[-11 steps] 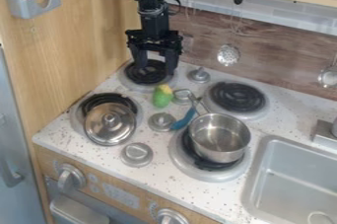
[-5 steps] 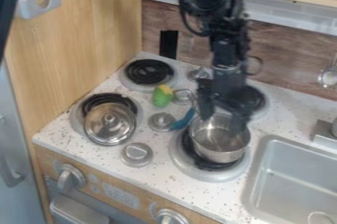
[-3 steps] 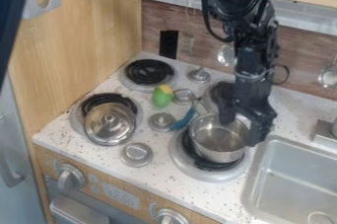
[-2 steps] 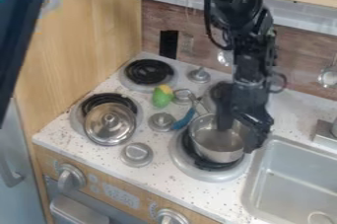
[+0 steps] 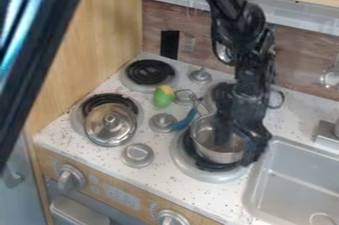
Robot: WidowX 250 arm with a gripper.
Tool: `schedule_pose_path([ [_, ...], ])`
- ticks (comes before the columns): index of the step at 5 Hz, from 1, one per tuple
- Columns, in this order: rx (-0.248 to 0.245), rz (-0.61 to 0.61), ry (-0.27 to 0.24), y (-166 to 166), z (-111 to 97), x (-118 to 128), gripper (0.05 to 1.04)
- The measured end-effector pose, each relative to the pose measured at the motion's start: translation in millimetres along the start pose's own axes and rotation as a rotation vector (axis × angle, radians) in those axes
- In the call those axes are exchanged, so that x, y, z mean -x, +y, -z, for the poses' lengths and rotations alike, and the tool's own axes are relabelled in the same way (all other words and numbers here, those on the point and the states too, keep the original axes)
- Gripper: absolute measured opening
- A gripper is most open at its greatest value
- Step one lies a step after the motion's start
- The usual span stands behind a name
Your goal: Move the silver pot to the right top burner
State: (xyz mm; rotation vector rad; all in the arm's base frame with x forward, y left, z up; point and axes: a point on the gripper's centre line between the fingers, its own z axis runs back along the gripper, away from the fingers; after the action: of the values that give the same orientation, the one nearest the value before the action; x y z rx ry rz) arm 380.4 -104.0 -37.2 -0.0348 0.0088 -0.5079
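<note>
The black gripper (image 5: 237, 145) is low over the silver pot (image 5: 205, 132) on the front right burner (image 5: 184, 162). Its fingers stand apart across the pot's right side, one inside the bowl and the other outside the rim; whether they touch the wall I cannot tell. Away from the gripper, toward the upper left, points the pot's handle with its blue grip (image 5: 186, 119). Behind the pot, the arm covers most of the right top burner (image 5: 215, 91).
A metal lid (image 5: 110, 124) leans on the front left burner. A green and yellow toy (image 5: 163, 96) sits mid-stove near some knobs (image 5: 163, 122). The back left burner (image 5: 151, 72) is bare. At right is the sink (image 5: 298, 179); a dark blurred bar (image 5: 33, 35) crosses the upper left.
From above the back left burner, the gripper has moved right and forward, then down onto the pot's right side. The pot has stayed put. The dark bar has come in at upper left.
</note>
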Motion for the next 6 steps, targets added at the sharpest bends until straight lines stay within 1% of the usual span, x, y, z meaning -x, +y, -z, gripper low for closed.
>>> schedule_pose_path([
  [1,0.0,-0.013,0.005,0.2,0.9,0.0,0.627],
  [2,0.004,-0.023,0.02,-0.1,6.9,1.8,0.33],
  [3,-0.006,-0.025,0.016,1.6,6.7,1.0,0.144],
  [4,-0.018,-0.015,-0.003,2.7,7.3,0.8,0.085],
  [5,-0.028,0.003,-0.057,1.2,-3.1,2.9,0.081],
  [6,-0.041,-0.032,-0.17,-0.6,-23.1,1.2,0.067],
])
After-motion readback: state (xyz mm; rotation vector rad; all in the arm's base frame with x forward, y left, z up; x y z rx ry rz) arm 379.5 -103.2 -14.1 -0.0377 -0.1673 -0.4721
